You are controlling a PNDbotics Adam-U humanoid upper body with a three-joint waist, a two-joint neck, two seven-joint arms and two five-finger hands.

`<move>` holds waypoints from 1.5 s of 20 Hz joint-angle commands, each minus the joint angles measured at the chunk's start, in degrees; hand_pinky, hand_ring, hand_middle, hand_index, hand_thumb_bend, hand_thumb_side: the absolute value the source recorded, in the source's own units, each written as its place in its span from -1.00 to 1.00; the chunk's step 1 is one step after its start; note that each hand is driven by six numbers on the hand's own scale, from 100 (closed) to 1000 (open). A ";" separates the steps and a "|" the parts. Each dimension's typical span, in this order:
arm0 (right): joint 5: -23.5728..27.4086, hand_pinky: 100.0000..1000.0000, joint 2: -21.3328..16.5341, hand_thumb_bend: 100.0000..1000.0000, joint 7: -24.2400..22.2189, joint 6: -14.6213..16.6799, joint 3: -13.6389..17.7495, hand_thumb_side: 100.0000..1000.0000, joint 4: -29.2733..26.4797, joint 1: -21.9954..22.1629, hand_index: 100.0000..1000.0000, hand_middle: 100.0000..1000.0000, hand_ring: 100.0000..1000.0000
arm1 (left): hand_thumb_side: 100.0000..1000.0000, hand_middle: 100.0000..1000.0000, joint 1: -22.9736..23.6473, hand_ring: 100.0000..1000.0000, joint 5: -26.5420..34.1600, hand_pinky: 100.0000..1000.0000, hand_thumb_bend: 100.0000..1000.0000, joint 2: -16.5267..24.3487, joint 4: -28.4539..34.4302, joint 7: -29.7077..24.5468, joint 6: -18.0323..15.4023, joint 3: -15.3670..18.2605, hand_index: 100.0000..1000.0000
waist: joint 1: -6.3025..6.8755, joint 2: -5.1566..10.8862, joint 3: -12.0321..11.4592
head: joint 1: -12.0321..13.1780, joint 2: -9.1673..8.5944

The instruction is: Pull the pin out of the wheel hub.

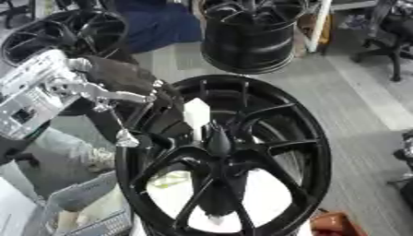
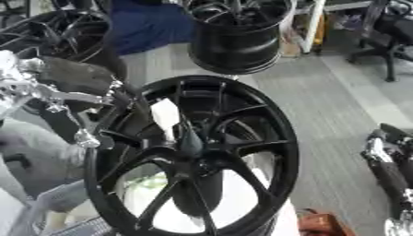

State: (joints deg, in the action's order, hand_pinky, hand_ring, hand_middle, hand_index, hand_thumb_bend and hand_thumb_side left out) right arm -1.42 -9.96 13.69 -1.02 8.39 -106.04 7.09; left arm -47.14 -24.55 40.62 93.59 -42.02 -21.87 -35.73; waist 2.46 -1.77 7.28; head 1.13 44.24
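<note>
pin [image 1: 218, 138] upright at hub centre, white head on top | left hand [image 1: 97, 94] at wheel [image 1: 319, 138] rim's upper left, fingers straight, holding nothing | pin lies right and below it | right hand [image 2: 386, 170] farther, fingers unclear

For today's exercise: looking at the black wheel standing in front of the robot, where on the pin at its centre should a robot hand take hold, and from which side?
Probably grip the pin on its white block-shaped head, standing out from the wheel hub. Come from the open front, fingers either side, since spokes crowd it behind. The left robot hand is nearest, at the rim.
</note>
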 commanded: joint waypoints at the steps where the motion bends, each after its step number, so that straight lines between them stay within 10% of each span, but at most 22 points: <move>1: -0.04 0.12 -1.13 -1.00 -0.16 0.09 -0.25 -0.27 -0.46 -0.34 0.54 0.19 -0.11 | -0.81 0.64 -2.09 0.13 -0.61 0.33 -0.57 -1.05 -0.94 -9.94 -10.86 1.98 0.76 | -0.28 0.38 -0.08 | -0.35 -0.13; 30: 0.83 0.12 -0.70 -1.00 -1.66 0.48 -1.42 -0.26 -0.24 -1.64 0.54 0.19 -0.11 | -0.82 0.60 -7.41 0.10 -9.05 0.36 -0.66 -12.66 -18.75 -9.94 -18.05 1.97 0.71 | -0.91 -0.52 2.44 | 1.43 -0.13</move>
State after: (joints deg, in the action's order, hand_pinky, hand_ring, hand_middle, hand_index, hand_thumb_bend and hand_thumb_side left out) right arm -0.81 -9.94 12.23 -0.66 7.00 -105.77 6.04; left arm -53.05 -33.36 27.56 75.04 -38.13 -25.77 -34.06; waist 1.70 -2.72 9.73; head 2.36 44.25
